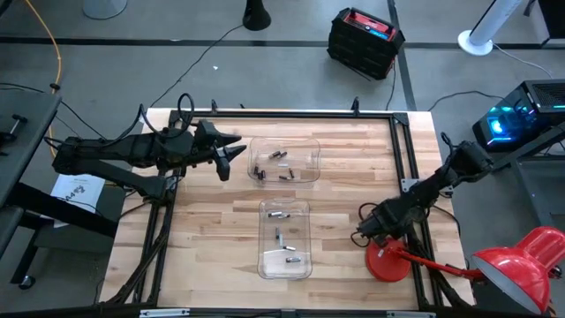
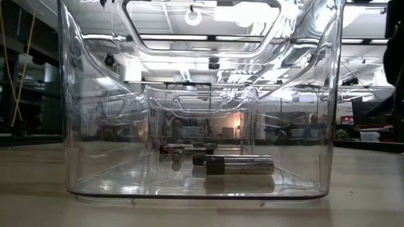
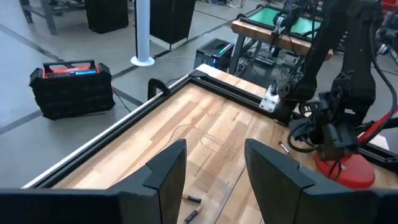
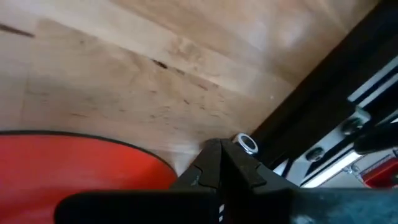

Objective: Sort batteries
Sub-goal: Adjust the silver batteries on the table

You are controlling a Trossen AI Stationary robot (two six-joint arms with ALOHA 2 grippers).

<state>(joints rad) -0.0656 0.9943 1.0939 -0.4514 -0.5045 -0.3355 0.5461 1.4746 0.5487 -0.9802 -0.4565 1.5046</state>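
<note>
Two clear plastic containers stand on the wooden table, a far one [image 1: 284, 160] and a near one [image 1: 283, 238]. Small dark and silvery batteries lie in both, in the far one [image 1: 283, 175] and in the near one [image 2: 240, 165]. My left gripper [image 1: 231, 152] hangs open above the table, just left of the far container. My right gripper [image 1: 362, 232] is shut low over the table at the right, beside a red lamp base [image 1: 386, 263]. One battery's metal end [image 4: 247, 143] shows right at its fingertips. A loose battery [image 3: 283, 148] lies on the wood by that gripper. My right gripper's shut fingertips [image 4: 214, 163] slant down toward the table beside the battery's metal end [image 4: 247, 143]. I cannot tell whether they touch it or hold it.
A black frame rail [image 1: 404, 159] runs round the tabletop. The red lamp [image 1: 521, 265] and its base take up the near right corner. Bare wood lies between the containers and the right arm. Beyond the far edge a black and red box [image 1: 365, 40] stands on the floor.
</note>
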